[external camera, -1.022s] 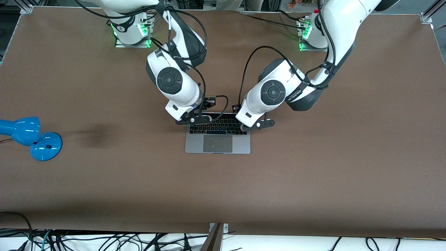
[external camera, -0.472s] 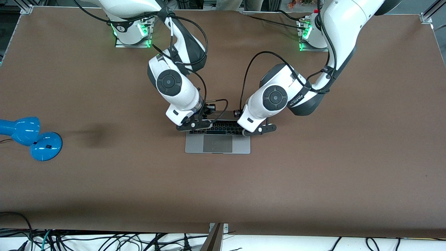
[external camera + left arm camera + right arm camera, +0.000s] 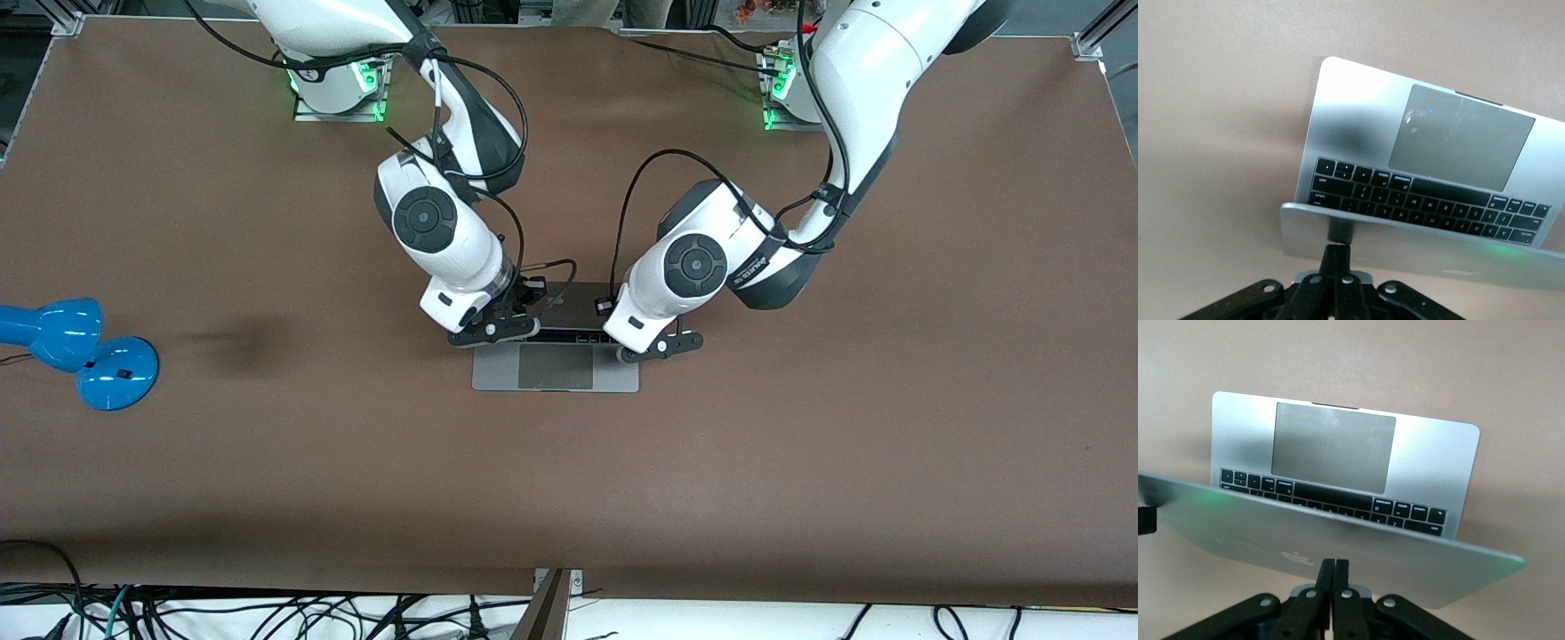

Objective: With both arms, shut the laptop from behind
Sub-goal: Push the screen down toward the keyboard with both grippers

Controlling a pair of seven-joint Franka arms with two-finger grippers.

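The silver-grey laptop (image 3: 556, 369) sits at the middle of the table, its lid (image 3: 578, 305) tipped well down over the black keyboard. The grey trackpad (image 3: 556, 365) still shows. Both grippers are shut and press on the lid's outer face. The right gripper (image 3: 496, 331) is at the lid's end toward the right arm, and its fingertips (image 3: 1333, 565) touch the lid (image 3: 1338, 543) beside the apple logo (image 3: 1293, 557). The left gripper (image 3: 660, 347) is at the other end, with its fingertips (image 3: 1338, 250) against the lid (image 3: 1418, 243). The keyboard (image 3: 1418, 203) shows under the lid.
A blue lamp (image 3: 80, 351) lies at the table's edge toward the right arm's end, well away from the laptop. Black cables loop from both wrists above the lid. The brown table (image 3: 800, 444) stretches wide around the laptop.
Both grippers have moved toward the front camera and pushed the lid down. The keyboard, open to the front view before, is now nearly covered by the lid.
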